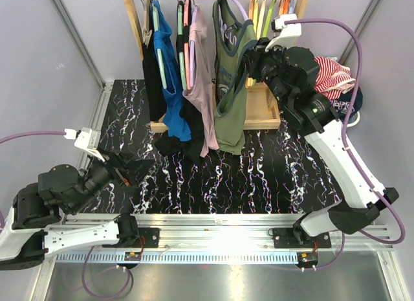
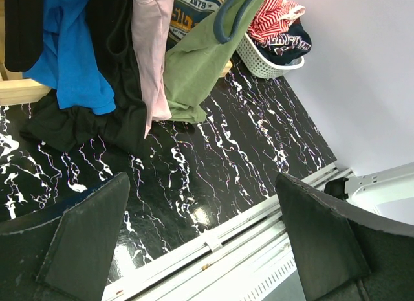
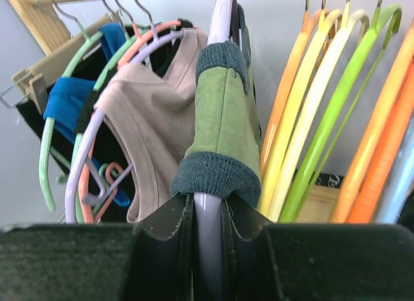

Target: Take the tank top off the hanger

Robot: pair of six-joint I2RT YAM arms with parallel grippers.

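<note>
Fingers (image 3: 165, 230) of the right gripper (image 3: 208, 213) clamp the lavender hanger (image 3: 208, 256) just under the olive tank top (image 3: 223, 113) at its shoulder strap. The top is lifted off the wooden rack's rail, beside a beige top (image 3: 155, 133). The left gripper (image 2: 200, 184) has its fingers wide apart, holding nothing, above the black marbled table (image 2: 259, 139).

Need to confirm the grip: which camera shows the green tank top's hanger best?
Right wrist: the lilac hanger sits clamped in the right gripper, with the green strap draped over it. Top external shows only its upper curve; left wrist shows just the tank top, no hanger.
</note>
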